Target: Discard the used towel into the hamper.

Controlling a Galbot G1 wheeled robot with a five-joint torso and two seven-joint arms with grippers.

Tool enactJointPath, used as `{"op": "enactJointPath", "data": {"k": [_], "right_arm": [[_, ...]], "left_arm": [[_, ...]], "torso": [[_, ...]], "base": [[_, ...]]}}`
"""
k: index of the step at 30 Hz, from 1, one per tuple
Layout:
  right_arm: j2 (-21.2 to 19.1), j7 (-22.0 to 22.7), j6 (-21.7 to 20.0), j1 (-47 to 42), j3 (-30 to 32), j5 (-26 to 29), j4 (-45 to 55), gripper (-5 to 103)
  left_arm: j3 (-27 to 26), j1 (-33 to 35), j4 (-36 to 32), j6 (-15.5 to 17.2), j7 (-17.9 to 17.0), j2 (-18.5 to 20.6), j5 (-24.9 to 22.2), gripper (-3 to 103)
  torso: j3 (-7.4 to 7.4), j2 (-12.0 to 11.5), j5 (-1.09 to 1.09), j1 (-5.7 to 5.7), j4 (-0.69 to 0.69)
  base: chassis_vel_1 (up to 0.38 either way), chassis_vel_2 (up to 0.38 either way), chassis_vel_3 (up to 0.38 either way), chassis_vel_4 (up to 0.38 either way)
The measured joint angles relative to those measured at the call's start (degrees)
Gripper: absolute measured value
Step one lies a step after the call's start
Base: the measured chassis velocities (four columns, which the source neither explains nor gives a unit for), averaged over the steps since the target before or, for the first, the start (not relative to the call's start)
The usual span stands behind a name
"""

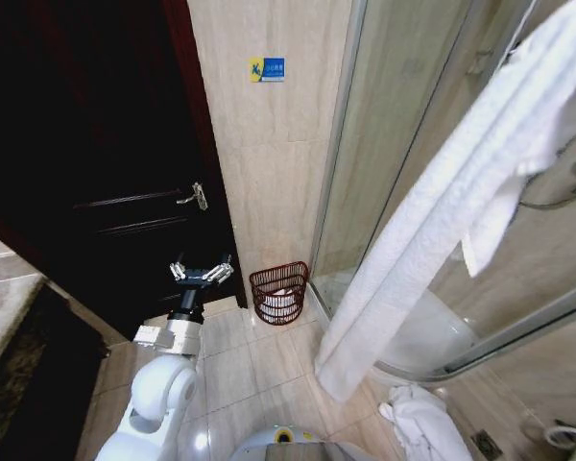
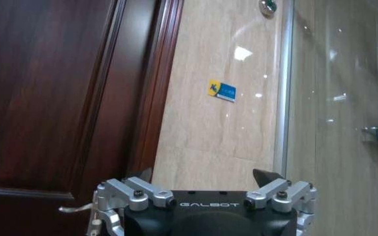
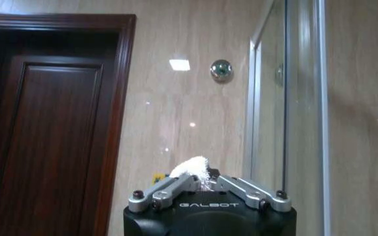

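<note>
A long white towel [image 1: 432, 211] hangs down across the right of the head view, its lower end above the floor tiles. In the right wrist view my right gripper [image 3: 199, 178] is shut on a tuft of the towel [image 3: 192, 168], held high and facing the wall. The hamper [image 1: 279, 293], a dark reddish-brown ribbed basket, stands on the floor against the wall between the door and the shower glass, with something white inside. My left gripper [image 1: 202, 273] is open, raised to the left of the hamper, with nothing between its fingers [image 2: 266, 176].
A dark wooden door [image 1: 96, 173] with a metal handle [image 1: 197, 197] fills the left. The glass shower enclosure [image 1: 394, 144] and its curved base [image 1: 442, 346] are on the right. Another white cloth [image 1: 418, 423] lies on the floor. A blue-and-yellow sticker [image 1: 267, 69] is on the wall.
</note>
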Motion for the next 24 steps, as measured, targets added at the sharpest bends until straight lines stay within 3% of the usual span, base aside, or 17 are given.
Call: {"op": "enactJointPath", "data": {"k": [9, 24], "right_arm": [[-7.0, 2.0, -0.1, 0.7, 0.1, 1.6, -3.1, 2], [-5.1, 2.1, -1.4, 0.5, 0.0, 0.7, -2.4, 2]], "left_arm": [[0.0, 0.0, 0.0, 0.0, 0.0, 0.0, 0.0, 100], [0.0, 0.0, 0.0, 0.0, 0.0, 0.0, 0.0, 100]], "torso": [[0.0, 0.0, -0.02, 0.0, 0.01], [-0.01, 0.0, -0.01, -0.01, 0.01]], "base": [[0.0, 0.0, 0.0, 0.0], [0.0, 0.0, 0.0, 0.0]]}}
